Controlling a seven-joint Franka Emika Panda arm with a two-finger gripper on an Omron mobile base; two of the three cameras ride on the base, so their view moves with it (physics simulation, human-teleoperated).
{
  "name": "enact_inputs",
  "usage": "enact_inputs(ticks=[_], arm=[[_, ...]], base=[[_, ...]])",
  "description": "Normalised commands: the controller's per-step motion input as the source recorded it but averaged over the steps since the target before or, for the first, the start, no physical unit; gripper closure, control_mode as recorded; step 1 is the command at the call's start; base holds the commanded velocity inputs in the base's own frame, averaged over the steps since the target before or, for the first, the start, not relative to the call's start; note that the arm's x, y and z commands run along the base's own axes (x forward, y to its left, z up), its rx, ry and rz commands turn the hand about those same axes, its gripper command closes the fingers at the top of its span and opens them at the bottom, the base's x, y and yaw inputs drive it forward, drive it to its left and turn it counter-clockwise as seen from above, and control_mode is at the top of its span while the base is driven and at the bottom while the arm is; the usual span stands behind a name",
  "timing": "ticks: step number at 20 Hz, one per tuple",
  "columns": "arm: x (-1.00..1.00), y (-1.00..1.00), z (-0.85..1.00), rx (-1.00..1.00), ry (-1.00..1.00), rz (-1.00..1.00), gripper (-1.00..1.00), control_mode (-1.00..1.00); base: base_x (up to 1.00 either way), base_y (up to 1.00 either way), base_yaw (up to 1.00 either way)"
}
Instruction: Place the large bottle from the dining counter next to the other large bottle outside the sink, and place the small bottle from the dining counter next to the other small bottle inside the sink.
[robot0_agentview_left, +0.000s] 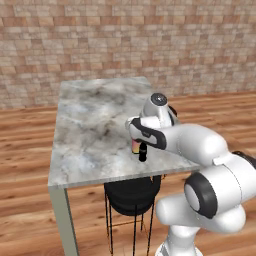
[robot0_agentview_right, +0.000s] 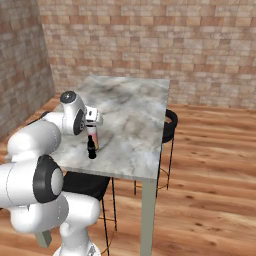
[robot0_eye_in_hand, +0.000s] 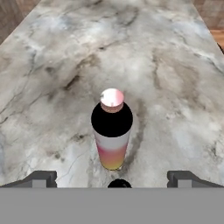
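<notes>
Marble, white with grey veins, tops the dining counter (robot0_agentview_left: 90, 130), and both bottles stand upright on it near the edge closest to the robot. The large bottle (robot0_eye_in_hand: 112, 131), white-capped with a body fading from white through pink to yellow, stands just behind the small bottle (robot0_agentview_right: 91, 148), a short black one with a thin neck; the two are just beside each other, and whether they touch cannot be told. Above the counter's near edge the gripper (robot0_eye_in_hand: 112, 179) hovers over the bottles with its jaws spread wide, one dark fingertip on either side of the small bottle and clear of it, holding nothing. A black stool (robot0_agentview_left: 131, 195) stands under that edge.
</notes>
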Motion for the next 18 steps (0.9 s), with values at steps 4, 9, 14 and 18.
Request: enact_inputs(ticks=[4, 9, 14, 18], arm=[[0.10, 0.00, -0.06, 0.00, 0.00, 0.00, -1.00, -1.00], [0.10, 0.00, -0.02, 0.00, 0.00, 0.00, -1.00, -1.00], [0.10, 0.00, -0.05, 0.00, 0.00, 0.00, -1.00, -1.00], [0.11, 0.00, -0.09, 0.00, 0.00, 0.00, -1.00, -1.00]], base=[[0.00, 0.00, 0.00], [0.00, 0.00, 0.00], [0.00, 0.00, 0.00], [0.00, 0.00, 0.00]])
